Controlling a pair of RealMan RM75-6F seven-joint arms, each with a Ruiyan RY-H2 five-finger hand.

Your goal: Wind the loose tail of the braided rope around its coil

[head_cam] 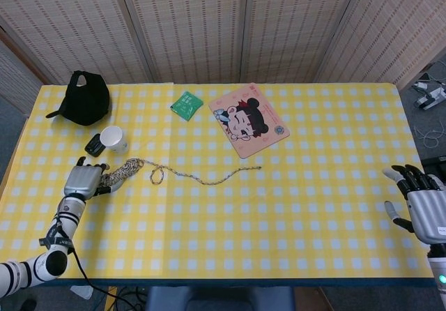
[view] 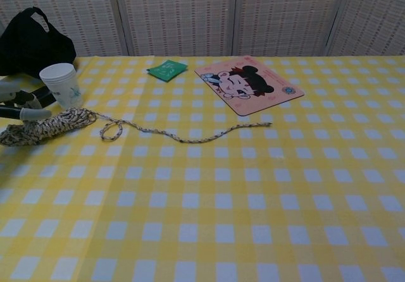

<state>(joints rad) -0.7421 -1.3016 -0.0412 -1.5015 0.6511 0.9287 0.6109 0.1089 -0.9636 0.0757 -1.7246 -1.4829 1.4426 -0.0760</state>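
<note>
1. Checked yellow-and-white tablecloth [head_cam: 293, 213] covers the table from edge to edge, with woven screen panels [head_cam: 202, 25] standing behind it.
2. At the far left, the left hand [head_cam: 81, 180] rests low on the cloth, its fingers closed around one end of the braided rope's coil [head_cam: 120, 173]. In the chest view only the fingertips [view: 25, 113] of this hand show at the frame's left edge, lying over the coil [view: 47, 126].
3. The coil is a long, thick bundle lying on the cloth, angled up and to the right from the hand.
4. Behind the left hand, a white paper cup [head_cam: 113, 139] stands upright, with a small dark object [head_cam: 93, 144] just beside it on its left. Further back sits a black cap [head_cam: 85, 100].
5. From the coil's right end the loose tail [head_cam: 209, 178] runs out along the cloth. It forms a small closed loop [head_cam: 157, 175] near the coil, then trails rightward in a shallow curve. Its free end lies just in front of the pink mat. None of the tail is wound on the coil.
6. A green packet [head_cam: 186, 104] lies flat toward the back, left of centre.
7. A pink cartoon mat [head_cam: 248, 119] with a dark-haired face printed on it lies tilted at the middle back.
8. At the far right edge, the right hand [head_cam: 421, 201] hovers off the table's side with its fingers spread and nothing in them, well apart from the rope. The chest view does not show it.
</note>
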